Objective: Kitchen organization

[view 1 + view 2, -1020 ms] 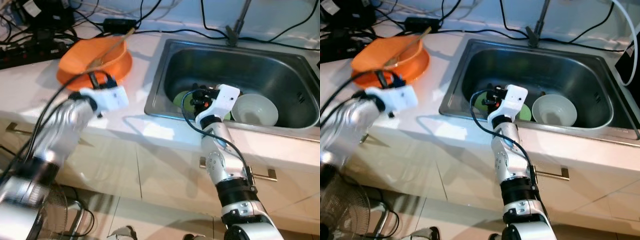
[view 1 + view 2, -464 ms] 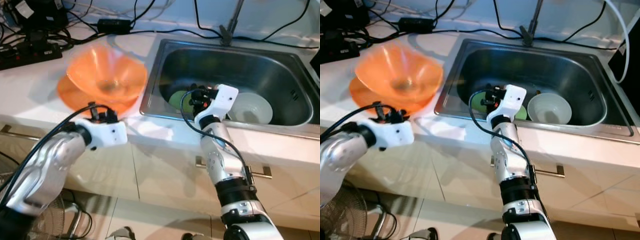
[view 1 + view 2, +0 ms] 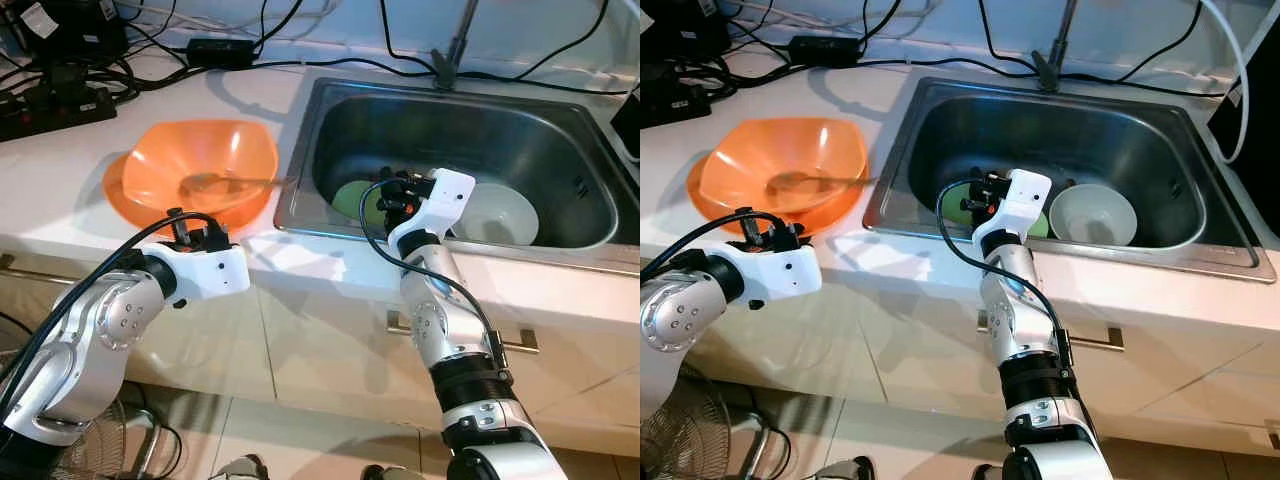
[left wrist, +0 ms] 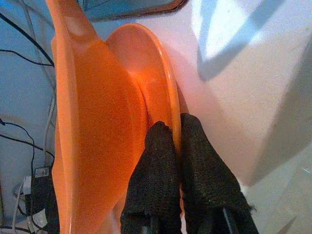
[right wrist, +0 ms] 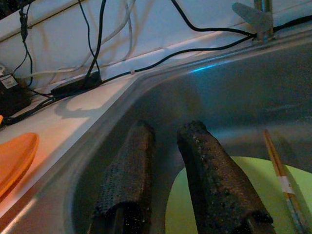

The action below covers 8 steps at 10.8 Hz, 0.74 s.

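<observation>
Left gripper (image 4: 173, 134) has its jaws clamped on the near rim of the orange plate (image 4: 156, 83), which sits on the white counter (image 3: 60, 180) just left of the sink (image 3: 590, 235). An orange bowl (image 3: 200, 175) is nested on that plate with a utensil lying in it. Right gripper (image 5: 163, 141) hangs over the sink, jaws a little apart and holding nothing, right above a green plate (image 5: 229, 195) with chopsticks (image 5: 280, 180) on it. White bowl (image 3: 500, 215) sits beside the green plate
</observation>
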Available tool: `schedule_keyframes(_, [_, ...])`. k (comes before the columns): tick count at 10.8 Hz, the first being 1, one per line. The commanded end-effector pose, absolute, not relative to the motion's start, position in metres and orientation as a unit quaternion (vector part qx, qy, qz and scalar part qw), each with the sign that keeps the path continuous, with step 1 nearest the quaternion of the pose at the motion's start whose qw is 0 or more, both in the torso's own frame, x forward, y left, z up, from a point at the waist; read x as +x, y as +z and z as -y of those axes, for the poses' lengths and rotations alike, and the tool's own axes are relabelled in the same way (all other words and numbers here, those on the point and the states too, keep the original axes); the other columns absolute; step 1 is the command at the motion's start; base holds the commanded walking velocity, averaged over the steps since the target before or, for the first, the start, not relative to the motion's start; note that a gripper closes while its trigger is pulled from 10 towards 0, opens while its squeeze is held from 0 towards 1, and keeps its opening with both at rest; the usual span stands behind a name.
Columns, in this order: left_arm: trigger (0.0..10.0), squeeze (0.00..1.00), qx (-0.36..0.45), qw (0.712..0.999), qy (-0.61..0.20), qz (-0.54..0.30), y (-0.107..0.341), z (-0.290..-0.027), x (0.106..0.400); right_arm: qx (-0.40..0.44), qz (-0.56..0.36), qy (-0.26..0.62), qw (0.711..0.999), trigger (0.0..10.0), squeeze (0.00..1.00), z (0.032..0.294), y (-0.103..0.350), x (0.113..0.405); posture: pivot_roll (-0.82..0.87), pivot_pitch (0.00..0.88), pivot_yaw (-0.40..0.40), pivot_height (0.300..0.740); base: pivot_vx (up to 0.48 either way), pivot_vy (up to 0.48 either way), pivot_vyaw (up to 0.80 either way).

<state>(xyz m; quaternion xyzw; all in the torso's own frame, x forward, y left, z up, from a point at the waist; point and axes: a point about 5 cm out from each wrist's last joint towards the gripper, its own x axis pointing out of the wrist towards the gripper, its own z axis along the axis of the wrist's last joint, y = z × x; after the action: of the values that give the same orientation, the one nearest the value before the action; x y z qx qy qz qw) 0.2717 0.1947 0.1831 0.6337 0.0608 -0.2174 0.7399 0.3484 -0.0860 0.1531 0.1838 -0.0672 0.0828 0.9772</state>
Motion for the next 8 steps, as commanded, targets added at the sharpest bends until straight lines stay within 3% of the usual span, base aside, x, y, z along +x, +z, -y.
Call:
schedule_keyframes(1, [10.0, 0.00, 0.621, 0.732, -0.241, -0.141, 0.157, -0.207, 0.267, 0.186, 0.071, 0.086, 0.976, 10.0, 0.00, 0.085, 0.158, 0.351, 0.13, 0.104, -0.045, 0.740, 0.000, 0.000, 0.00])
schedule_keyframes(2, [10.0, 0.11, 0.617, 0.736, -0.239, -0.143, 0.157, -0.208, 0.267, 0.186, 0.070, 0.086, 0.976, 10.0, 0.00, 0.084, 0.157, 0.351, 0.13, 0.102, -0.046, 0.740, 0.000, 0.000, 0.00])
schedule_keyframes(3, [10.0, 1.00, 0.611, 0.742, -0.238, -0.143, 0.158, -0.207, 0.268, 0.185, 0.070, 0.087, 0.976, 10.0, 0.00, 0.083, 0.157, 0.351, 0.13, 0.098, -0.046, 0.740, 0.000, 0.000, 0.00])
schedule_keyframes(8, [10.0, 1.00, 0.534, 0.792, -0.263, -0.139, 0.177, -0.209, 0.266, 0.187, 0.070, 0.092, 0.976, 10.0, 0.00, 0.081, 0.158, 0.353, 0.14, 0.082, -0.047, 0.740, 0.000, 0.000, 0.00])
